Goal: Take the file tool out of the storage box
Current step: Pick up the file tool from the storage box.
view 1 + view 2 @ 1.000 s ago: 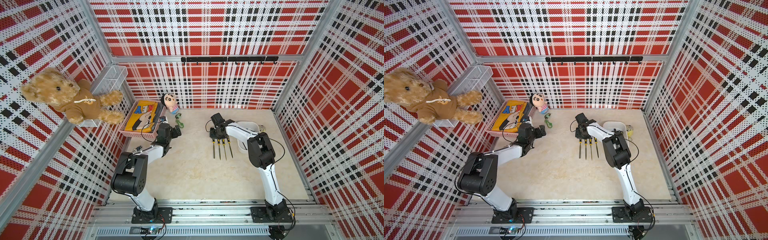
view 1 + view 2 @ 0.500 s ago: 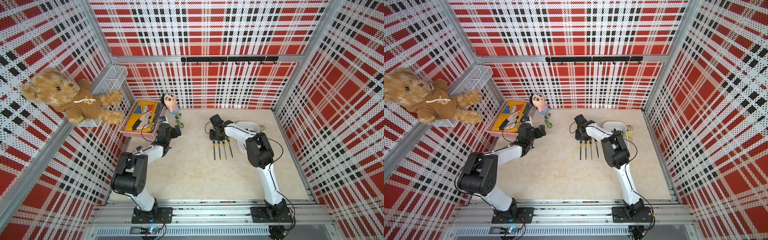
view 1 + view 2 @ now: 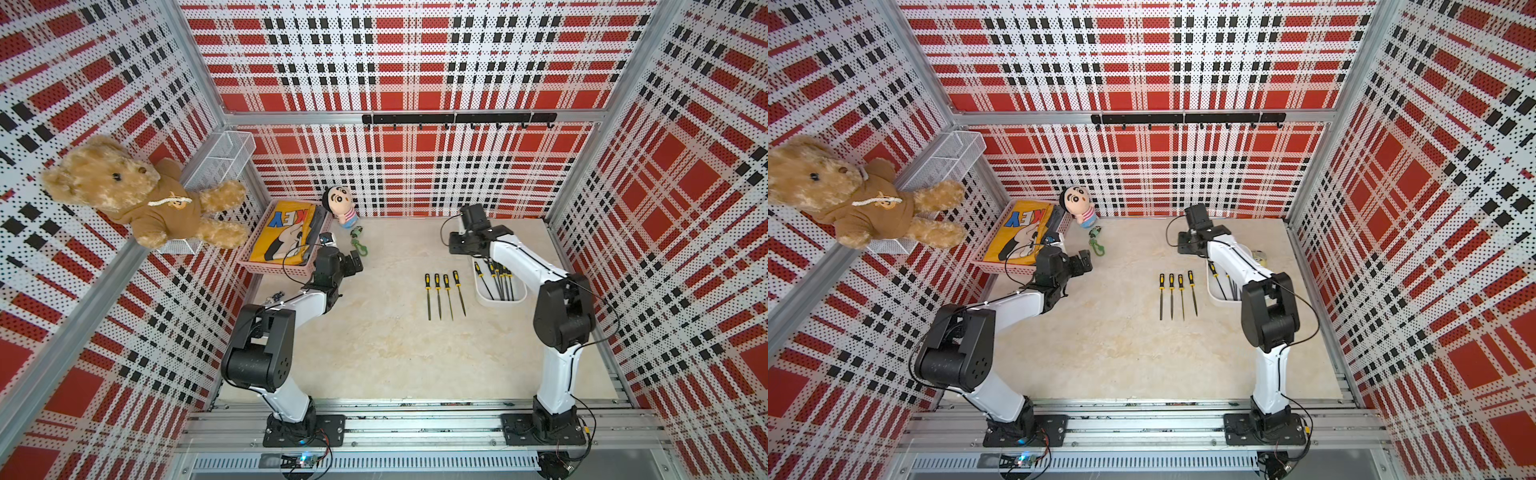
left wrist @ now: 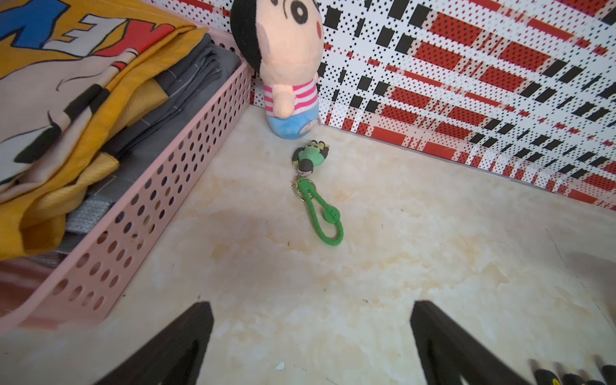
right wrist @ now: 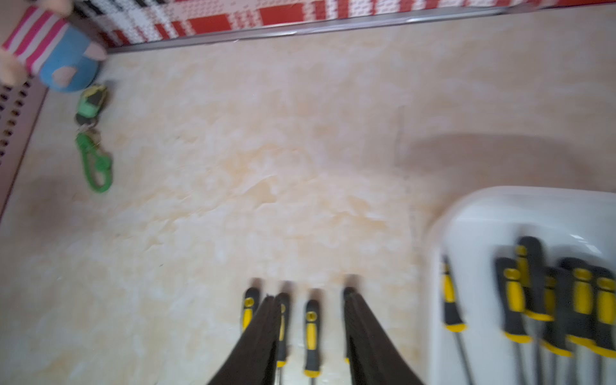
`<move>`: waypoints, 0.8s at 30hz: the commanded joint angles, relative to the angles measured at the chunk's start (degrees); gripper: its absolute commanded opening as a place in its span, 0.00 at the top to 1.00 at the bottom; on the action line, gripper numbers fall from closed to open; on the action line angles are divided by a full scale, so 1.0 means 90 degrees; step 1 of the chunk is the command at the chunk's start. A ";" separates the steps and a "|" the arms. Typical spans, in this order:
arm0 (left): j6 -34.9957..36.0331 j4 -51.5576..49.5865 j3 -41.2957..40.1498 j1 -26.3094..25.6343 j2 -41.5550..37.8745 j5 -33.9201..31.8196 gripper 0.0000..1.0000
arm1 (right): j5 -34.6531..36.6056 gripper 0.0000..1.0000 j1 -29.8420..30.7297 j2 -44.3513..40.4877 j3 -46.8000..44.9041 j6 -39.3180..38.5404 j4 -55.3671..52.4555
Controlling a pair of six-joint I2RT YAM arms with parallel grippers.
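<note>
The storage box is a shallow white tub at the right of the table, partly under my right arm in both top views. It holds several black-and-yellow file tools, also blurred in the right wrist view. Several more file tools lie side by side on the table just left of the box. My right gripper hovers above and behind their handles, open and holding nothing. My left gripper stands open over bare table near the pink basket.
A pink perforated basket with folded yellow cloth stands at the back left. Beside it are a plush doll and a green keychain. A teddy bear and a wire-mesh basket hang on the left wall.
My right gripper's jaws have parted, and it has lifted off the handles of the files on the table and drawn back toward the rear wall. The left arm has stayed put.
</note>
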 commanded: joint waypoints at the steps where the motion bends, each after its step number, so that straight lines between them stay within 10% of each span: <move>1: 0.0118 0.0077 -0.0007 -0.0041 -0.0129 0.0076 0.00 | -0.0107 0.60 -0.0411 -0.0119 -0.0612 -0.0350 0.0161; 24: 0.0123 0.0077 -0.0006 -0.0051 -0.0110 0.0005 0.00 | -0.0212 0.55 -0.0851 0.1448 0.0175 -0.1187 -0.0376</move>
